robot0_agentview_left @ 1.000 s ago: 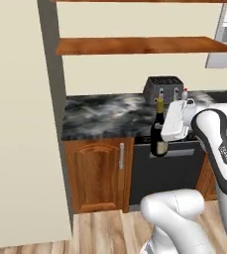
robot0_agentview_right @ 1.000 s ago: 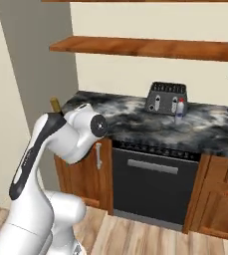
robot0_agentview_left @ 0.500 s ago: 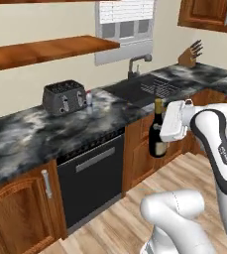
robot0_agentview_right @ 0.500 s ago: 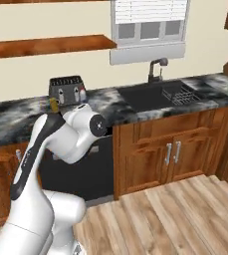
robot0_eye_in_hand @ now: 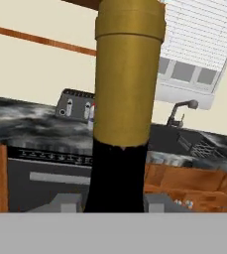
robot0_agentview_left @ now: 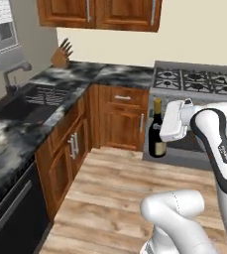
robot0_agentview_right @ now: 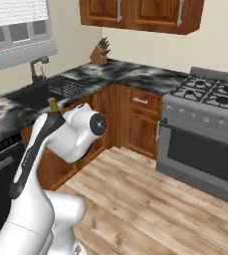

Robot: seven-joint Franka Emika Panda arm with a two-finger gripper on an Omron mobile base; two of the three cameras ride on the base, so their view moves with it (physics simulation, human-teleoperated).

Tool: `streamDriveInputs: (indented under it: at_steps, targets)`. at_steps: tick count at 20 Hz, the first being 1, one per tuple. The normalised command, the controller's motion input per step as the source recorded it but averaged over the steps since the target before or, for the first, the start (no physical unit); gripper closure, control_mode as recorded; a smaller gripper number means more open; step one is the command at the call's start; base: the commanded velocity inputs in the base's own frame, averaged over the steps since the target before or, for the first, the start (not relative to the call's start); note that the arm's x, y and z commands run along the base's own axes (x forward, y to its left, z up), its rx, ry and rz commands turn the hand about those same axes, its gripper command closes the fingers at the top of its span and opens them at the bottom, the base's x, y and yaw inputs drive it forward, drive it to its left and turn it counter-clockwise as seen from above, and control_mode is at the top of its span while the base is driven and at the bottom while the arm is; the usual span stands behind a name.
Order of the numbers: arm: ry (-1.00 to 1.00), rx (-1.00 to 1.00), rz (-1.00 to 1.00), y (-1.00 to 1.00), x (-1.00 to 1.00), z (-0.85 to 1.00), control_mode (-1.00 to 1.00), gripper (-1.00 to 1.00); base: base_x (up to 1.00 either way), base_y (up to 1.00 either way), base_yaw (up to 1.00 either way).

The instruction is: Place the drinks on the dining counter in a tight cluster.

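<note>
wine bottle (robot0_agentview_right: 52, 103) mostly hidden behind the arm.

The wood floor (robot0_agentview_left: 115, 193) in the kitchen corner lies open between the cabinet run (robot0_agentview_left: 68, 149) on the left and the stove (robot0_agentview_left: 199, 94) on the right, so there is wide free passage there. The wine bottle (robot0_agentview_left: 157, 131), upright in the gripper (robot0_agentview_left: 170, 130), hangs in mid-air over that floor, well short of the oven door (robot0_agentview_right: 205, 159) and the corner cabinet (robot0_agentview_left: 122, 119). On the marbled worktop (robot0_agentview_left: 16, 129) the sink (robot0_agentview_left: 33, 99), its faucet (robot0_agentview_left: 13, 74) and the knife block (robot0_agentview_left: 61, 55) take up room; the stretch between knife block and stove is bare. In the hand view the bottle's yellow cap (robot0_eye_in_hand: 127, 69) blocks the middle, with a toaster (robot0_eye_in_hand: 75, 106) beyond.
</note>
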Motion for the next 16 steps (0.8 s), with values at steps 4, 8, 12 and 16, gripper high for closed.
streamDriveInputs:
  at_steps: [4, 8, 12, 16]
  targets:
    - [0.0, 0.0, 0.0, 0.0, 0.0, 0.0, 1.0, 1.0, 0.16, 0.16, -0.97]
    - [0.0, 0.0, 0.0, 0.0, 0.0, 0.0, 1.0, 1.0, 0.27, 0.28, -0.94]
    - [0.0, 0.0, 0.0, 0.0, 0.0, 0.0, 1.0, 1.0, 0.21, 0.23, -0.96]
    - [0.0, 0.0, 0.0, 0.0, 0.0, 0.0, 1.0, 1.0, 0.17, 0.18, -0.98]
